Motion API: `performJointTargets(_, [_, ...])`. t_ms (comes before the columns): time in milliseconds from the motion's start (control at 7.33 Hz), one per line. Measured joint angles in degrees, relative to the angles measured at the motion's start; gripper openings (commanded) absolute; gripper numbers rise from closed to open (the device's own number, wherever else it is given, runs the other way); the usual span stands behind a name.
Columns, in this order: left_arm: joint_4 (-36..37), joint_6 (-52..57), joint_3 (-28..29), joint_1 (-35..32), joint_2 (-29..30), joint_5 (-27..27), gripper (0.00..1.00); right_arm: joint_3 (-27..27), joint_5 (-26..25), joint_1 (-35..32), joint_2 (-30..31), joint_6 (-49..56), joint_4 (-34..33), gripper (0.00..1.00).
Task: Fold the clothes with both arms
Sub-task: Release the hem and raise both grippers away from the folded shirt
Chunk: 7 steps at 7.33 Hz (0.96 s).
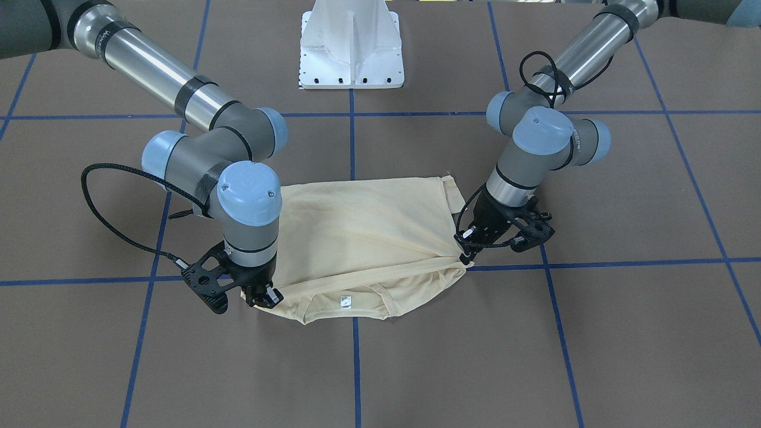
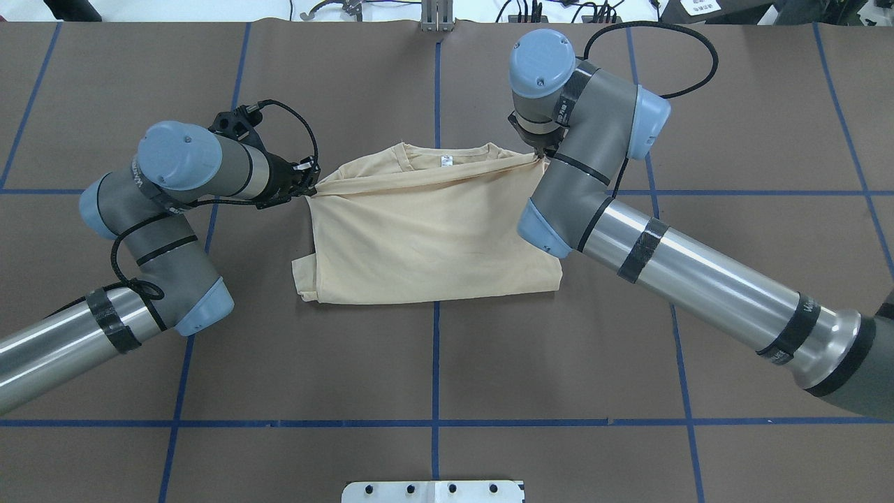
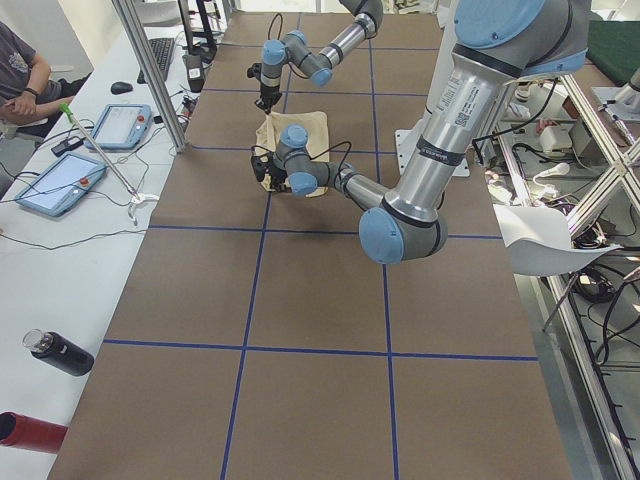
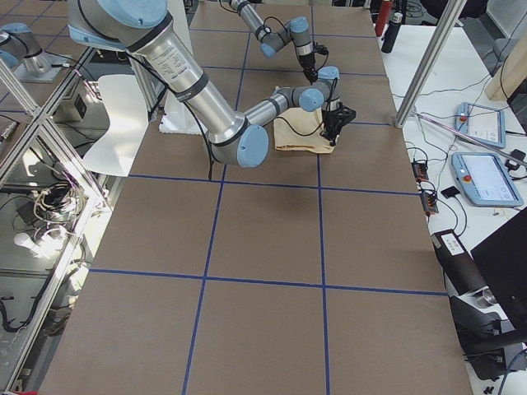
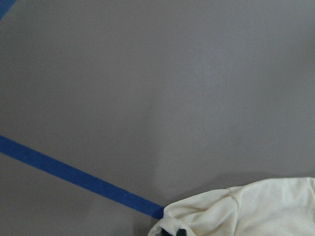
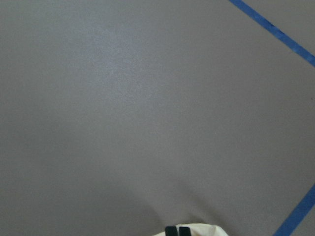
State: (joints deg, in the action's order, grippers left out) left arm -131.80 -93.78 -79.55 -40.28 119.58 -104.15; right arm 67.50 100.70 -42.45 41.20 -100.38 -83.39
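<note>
Thin matt jersey T-shirt point(image 1: 357, 238); glossy metal arm tubes point(image 2: 705, 279).

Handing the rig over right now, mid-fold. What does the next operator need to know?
Left gripper: jaws shut on the collar-end corner of the T-shirt on its own side.
Right gripper: jaws shut on the opposite collar-end corner; the cloth is taut between them.
T-shirt: on the table, collar and neck label on the side away from the robot.
Done: folded to a compact rectangle, no sleeves spread out.
Left: probably release the held edge where it lies, withdraw.
</note>
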Motion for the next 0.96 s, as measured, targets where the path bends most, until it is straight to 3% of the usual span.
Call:
performJointTargets(136, [0.0, 0.0, 0.1, -0.1, 0.1, 0.1, 0.21, -0.1, -0.2, -0.3, 0.0, 0.6, 0.1, 0.07])
performJointTargets(273, [-0.1, 0.1, 0.3, -0.3, 0.3, 0.1, 0.35, -0.2, -0.3, -0.5, -0.1, 1.2, 0.1, 0.23])
performJointTargets(409, [-0.4, 0.1, 0.6, -0.7, 0.5, 0.1, 0.43, -0.2, -0.4, -0.7, -0.1, 1.5, 0.2, 0.47])
performJointTargets(546, [-0.8, 0.3, 1.0, -1.3, 0.8, 0.0, 0.43, -0.2, -0.6, -0.9, -0.1, 1.6, 0.2, 0.61])
performJointTargets(955, [-2.3, 2.9, 1.8, -4.4, 1.1, -0.9, 0.43, 0.0, -1.0, -1.3, -1.0, 1.2, 0.7, 0.71])
